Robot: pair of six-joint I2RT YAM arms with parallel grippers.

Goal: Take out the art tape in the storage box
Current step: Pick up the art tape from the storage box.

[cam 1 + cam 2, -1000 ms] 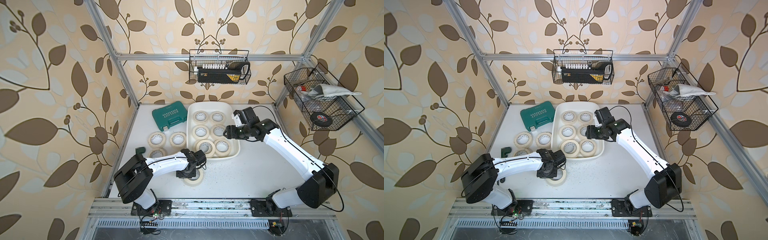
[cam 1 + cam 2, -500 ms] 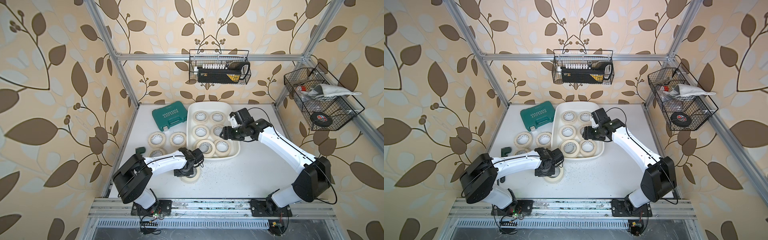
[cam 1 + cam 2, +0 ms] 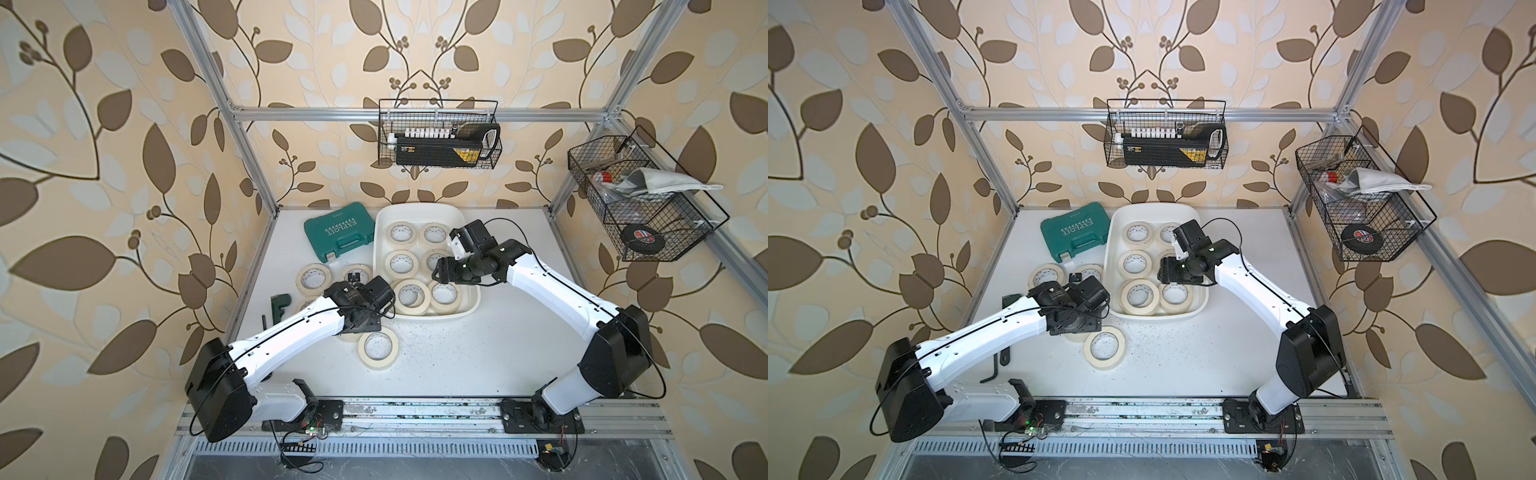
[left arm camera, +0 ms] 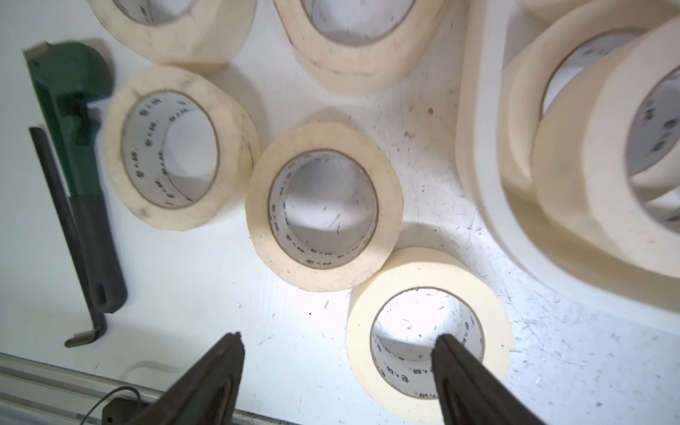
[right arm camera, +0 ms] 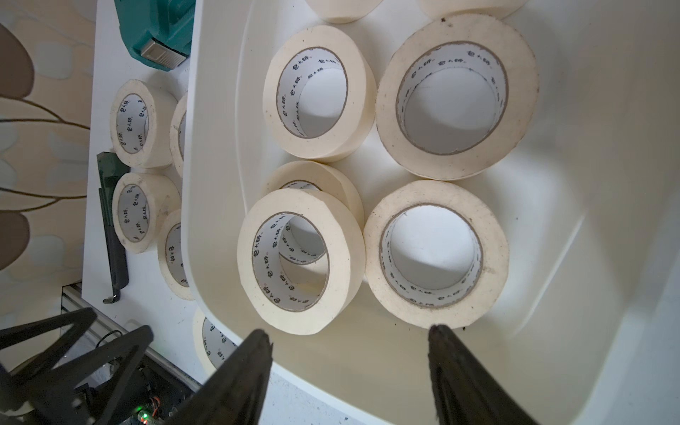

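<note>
Cream tape (image 3: pixel 378 347), left gripper (image 4: pixel 338 335) now open

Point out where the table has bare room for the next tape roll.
Widest bare table: between the near wall of the storage box, the right arm and the front rail. A narrower strip lies right of the box. Crowded: left of the box, with set-out rolls, green case and wrench.

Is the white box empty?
Not empty: at least six rolls lie inside the box, one stacked on another.
</note>
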